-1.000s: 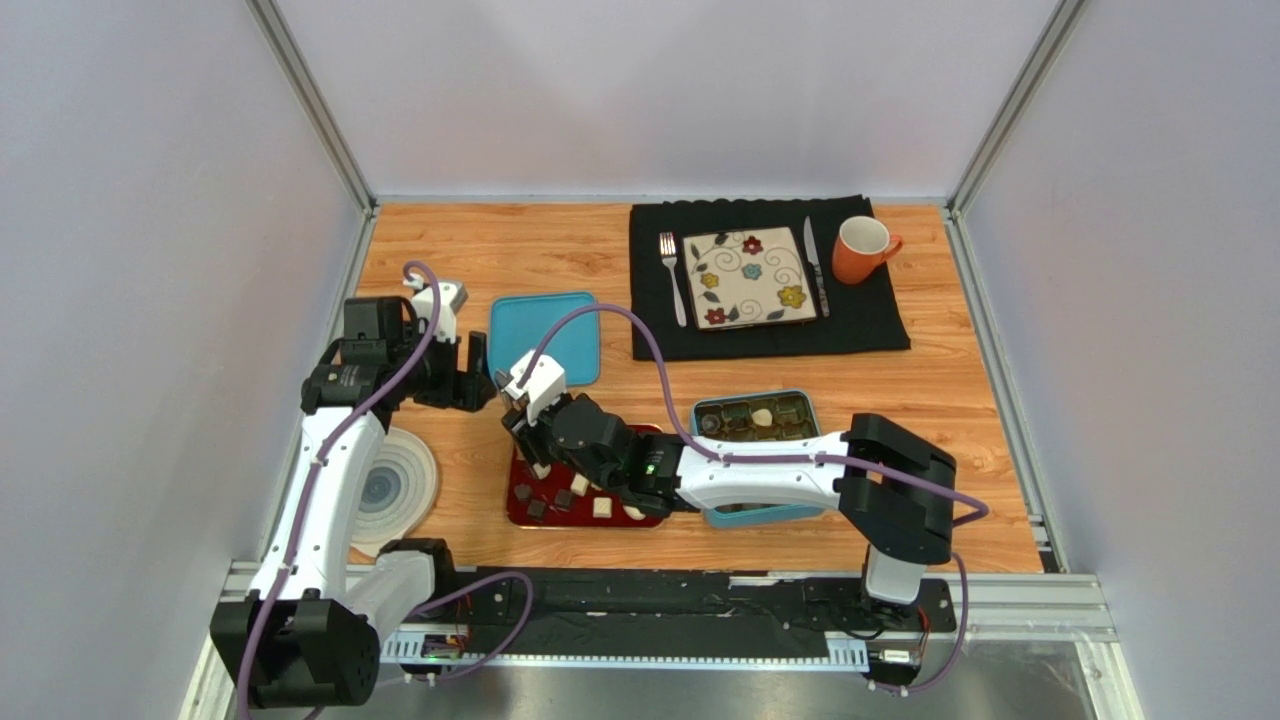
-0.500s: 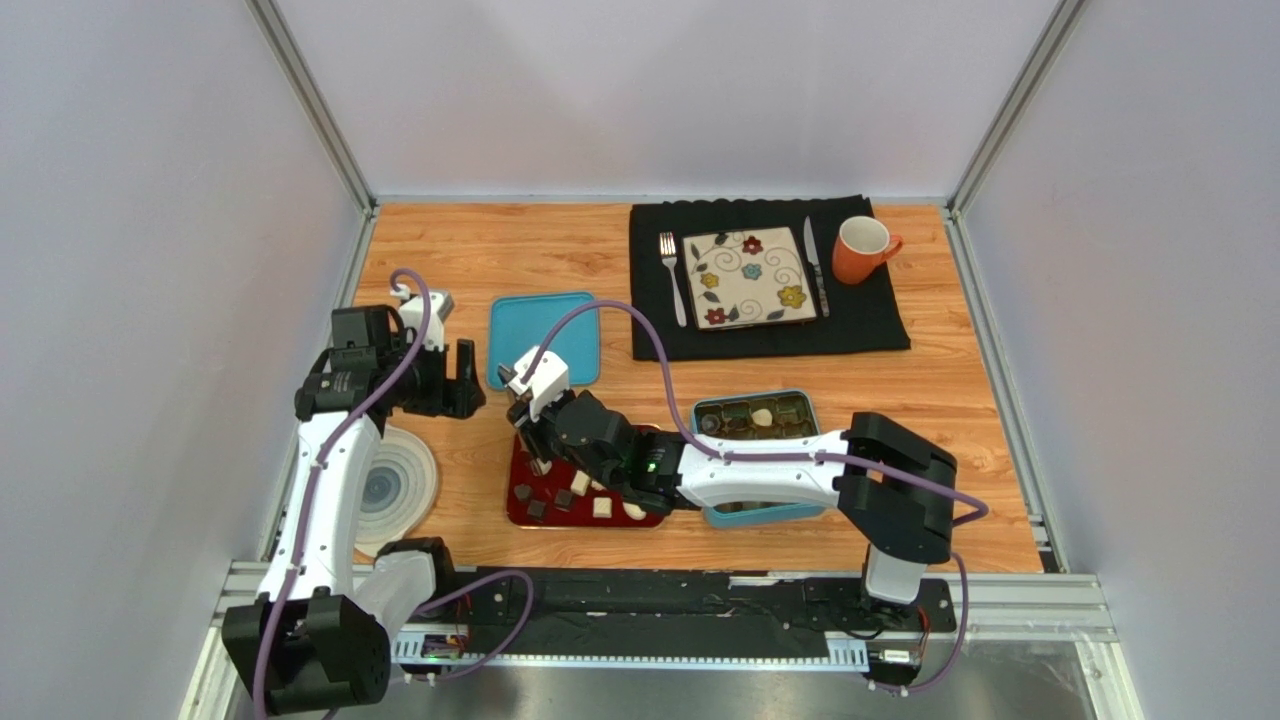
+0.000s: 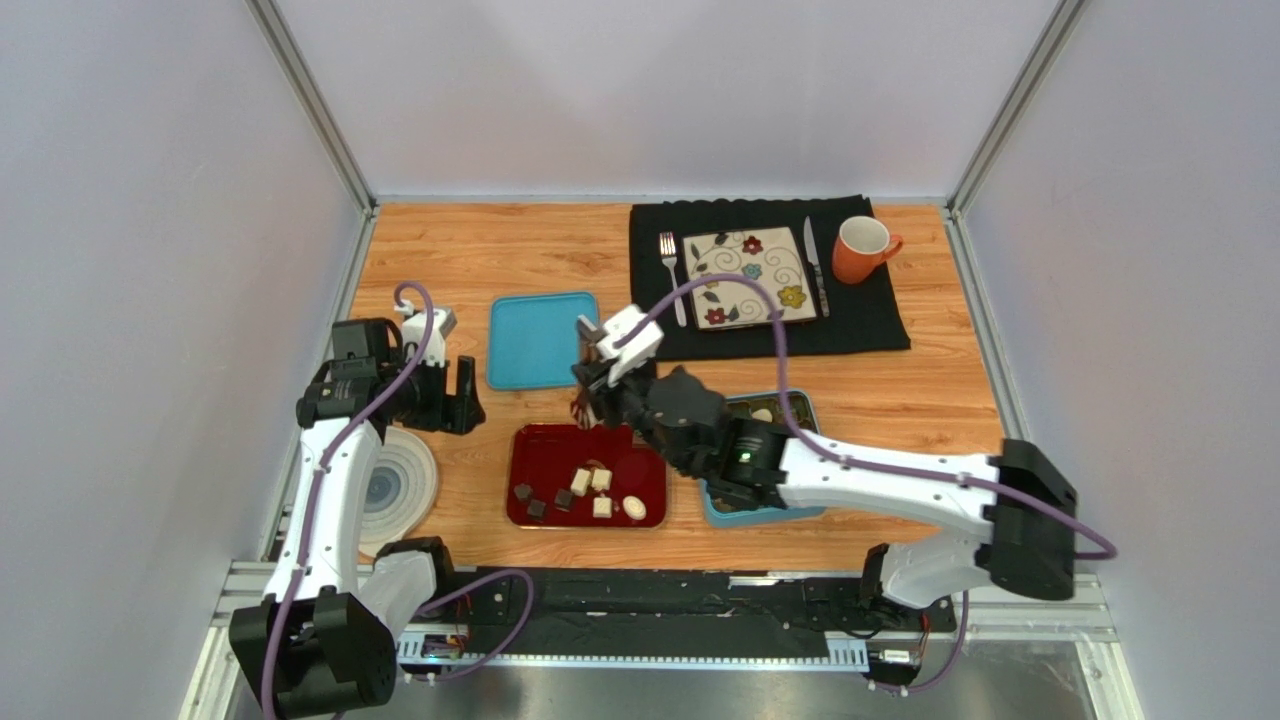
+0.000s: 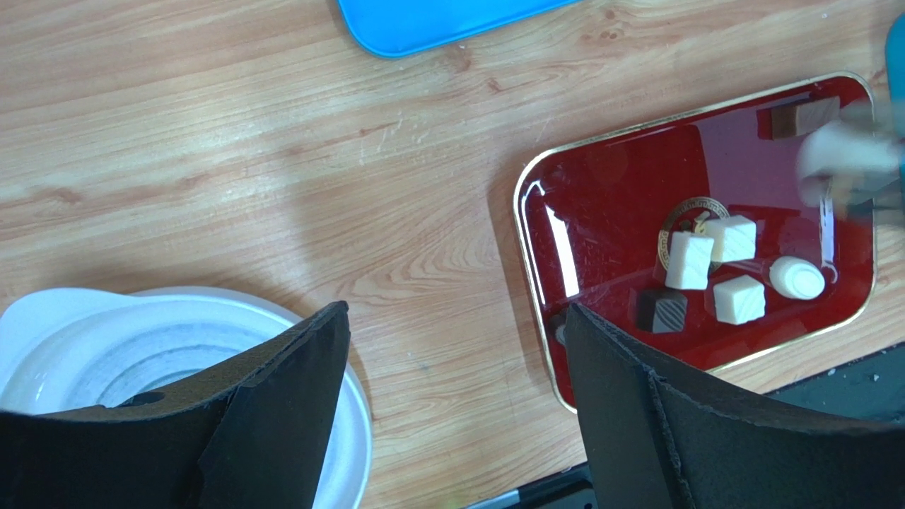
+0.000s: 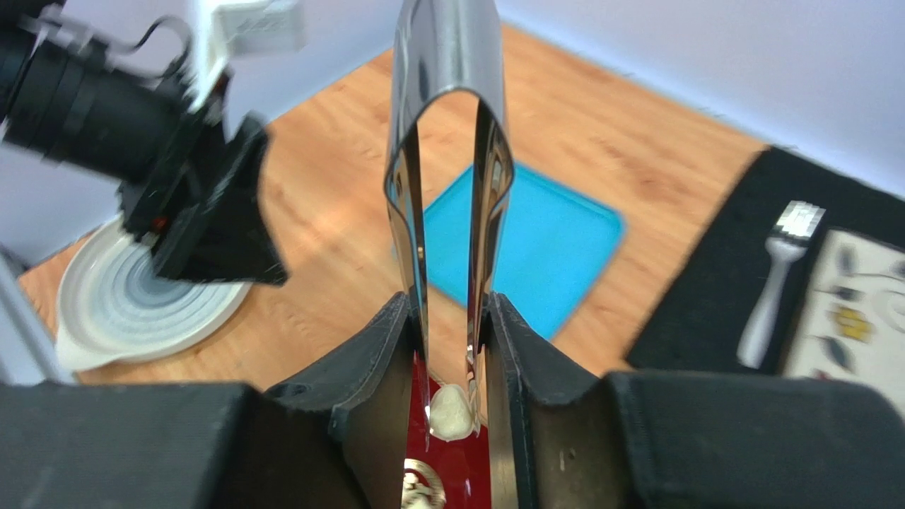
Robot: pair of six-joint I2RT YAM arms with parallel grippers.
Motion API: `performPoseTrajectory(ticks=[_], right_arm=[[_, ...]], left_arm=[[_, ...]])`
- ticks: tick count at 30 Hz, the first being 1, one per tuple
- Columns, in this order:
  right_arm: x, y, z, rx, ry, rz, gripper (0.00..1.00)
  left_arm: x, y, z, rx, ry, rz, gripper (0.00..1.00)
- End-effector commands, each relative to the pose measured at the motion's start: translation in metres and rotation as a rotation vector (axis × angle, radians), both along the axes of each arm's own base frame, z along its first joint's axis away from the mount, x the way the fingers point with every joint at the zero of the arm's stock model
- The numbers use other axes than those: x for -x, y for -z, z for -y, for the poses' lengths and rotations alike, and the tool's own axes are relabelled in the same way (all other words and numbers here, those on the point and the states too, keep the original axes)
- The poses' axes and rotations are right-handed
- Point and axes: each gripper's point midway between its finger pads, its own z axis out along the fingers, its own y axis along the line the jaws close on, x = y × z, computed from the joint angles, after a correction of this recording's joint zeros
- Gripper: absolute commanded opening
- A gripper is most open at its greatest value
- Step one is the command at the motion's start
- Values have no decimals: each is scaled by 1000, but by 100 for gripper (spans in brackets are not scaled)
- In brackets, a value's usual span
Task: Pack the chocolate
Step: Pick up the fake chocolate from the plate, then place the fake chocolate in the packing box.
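Seen from above, a wooden table stands between pale walls. At the far right, a black mat carries a flowered square plate, a fork, a knife and an orange mug. A blue lid lies left of the mat. Nearer the front, a red tray holds loose chocolates, some white and some dark. Just right of it, a blue tin holds a few more, but the right arm crosses over the tin and hides most of it. A white dish sits at the near left. The right gripper hangs above the tray's far edge, clasping metal tongs. The left gripper hovers left of the tray.

From the left wrist, the left gripper has its jaws spread wide over bare wood, with nothing between them. The dish is at the lower left, partly behind one finger. The tray is at the right, holding white cubes, a round white piece and dark pieces.

From the right wrist, the right gripper has its jaws pressed against the tongs, squeezing their arms nearly together. A white chocolate sits pinched between the tips, above the tray. Beyond lie the lid, the dish and the fork.
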Motion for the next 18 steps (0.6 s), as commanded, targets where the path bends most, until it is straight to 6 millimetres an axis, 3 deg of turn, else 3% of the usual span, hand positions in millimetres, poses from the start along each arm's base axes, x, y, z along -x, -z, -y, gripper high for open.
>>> performPoseTrajectory(ticks=[1,5,7,8,11,18], right_arm=[[-19,-23,72,-11,176,32,25],[-24,-20,130,-15,283,20,26],[-29,-7,157,15,346,5,26],[-27,-17,171,-18,364,13,26],[-29,-9,206,5,439,8,26],[-31,5,257,28,570,-8,27]], left_arm=[[3,-4,5,16,48,21,83],[4,-3,8,27,58,21,83],[5,-3,9,32,64,21,82],[6,-3,9,33,65,20,82],[5,-5,10,39,68,22,82],[5,-8,13,51,74,25,82]])
